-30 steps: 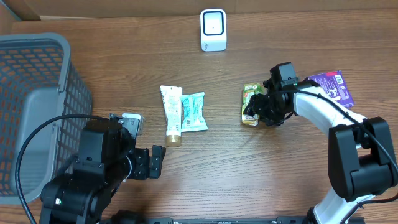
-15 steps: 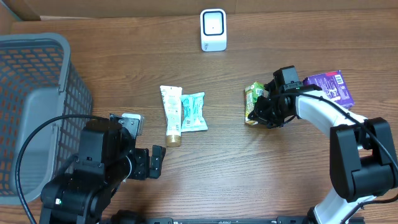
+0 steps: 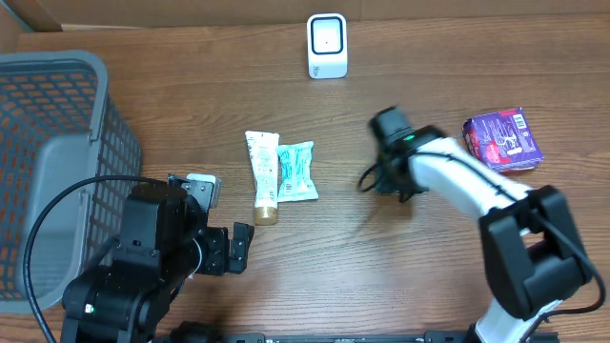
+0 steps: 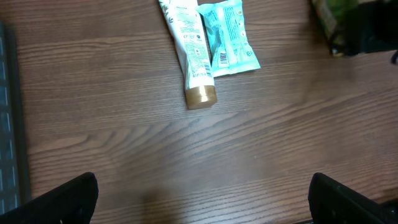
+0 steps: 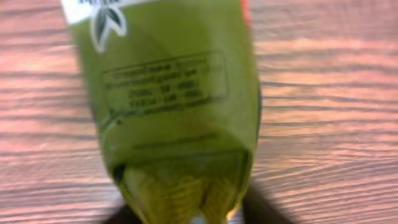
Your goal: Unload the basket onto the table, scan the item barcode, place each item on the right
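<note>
A green snack packet [image 5: 174,99] fills the right wrist view, printed side toward the camera, with no barcode showing. Its crimped end sits between the dark fingers [image 5: 264,208] of my right gripper [image 5: 186,214], which is half open around it just above the wood. In the overhead view the right gripper [image 3: 379,176] covers the packet. The left wrist view catches the packet [image 4: 324,22] at its top right corner. A white scanner [image 3: 327,45] stands at the back middle of the table. My left gripper [image 4: 202,205] is open over bare wood, near the front left [image 3: 229,250].
A white tube with a gold cap [image 3: 262,176] and a teal packet [image 3: 296,170] lie side by side at mid-table. There is a purple packet [image 3: 502,139] at the right. A grey mesh basket [image 3: 48,162] takes up the left side.
The right arm has turned its gripper and moved only slightly, and the green packet is still near its spot. The left arm has not moved.
</note>
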Robot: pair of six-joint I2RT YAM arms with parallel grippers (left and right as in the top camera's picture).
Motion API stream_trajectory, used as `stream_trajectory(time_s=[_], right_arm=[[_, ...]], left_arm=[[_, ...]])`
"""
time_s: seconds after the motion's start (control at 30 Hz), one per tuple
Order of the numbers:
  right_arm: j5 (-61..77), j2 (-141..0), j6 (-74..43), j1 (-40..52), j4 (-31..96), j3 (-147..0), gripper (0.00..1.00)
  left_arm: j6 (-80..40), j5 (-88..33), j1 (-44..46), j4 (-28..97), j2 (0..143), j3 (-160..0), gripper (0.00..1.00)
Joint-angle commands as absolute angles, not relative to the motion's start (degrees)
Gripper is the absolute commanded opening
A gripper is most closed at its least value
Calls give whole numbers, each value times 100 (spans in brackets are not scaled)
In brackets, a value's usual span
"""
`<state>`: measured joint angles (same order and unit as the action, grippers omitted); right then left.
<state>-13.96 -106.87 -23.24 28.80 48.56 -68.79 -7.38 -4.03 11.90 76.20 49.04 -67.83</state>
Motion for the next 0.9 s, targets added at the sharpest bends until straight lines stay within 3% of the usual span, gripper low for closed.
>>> stream_trajectory(time_s=[0.0,0.13,0.23,0.43,0.57,0.67,0.87], right_arm=[[-2624,-10641,-2296,3317,4834,-7057,66],[-2502,-10639,-2298,3527,4845,-7067,71],[-2067,-10639,-2294,3476,4958,-7207,69],[-1400,-10455,-2300,3124,5360,-7789,65],[-764,-10175,-2923,2563,5575,-8001,66],[279,-10033,-3129,1846,5623,-7983,66],[3605,-10036,-1811,388,4729,-7146,66]], left_arm=[[-792,-340,1164,7605,4912,-6792,100],[-792,-340,1164,7605,4912,-6792,100],[-792,-340,1164,7605,4912,-6792,100],[-792,-340,1164,7605,4912,-6792,100],[-792,-340,1164,7605,4912,-6792,100],[-792,-340,1164,7605,4912,-6792,100],[-792,-340,1164,7605,4912,-6792,100]])
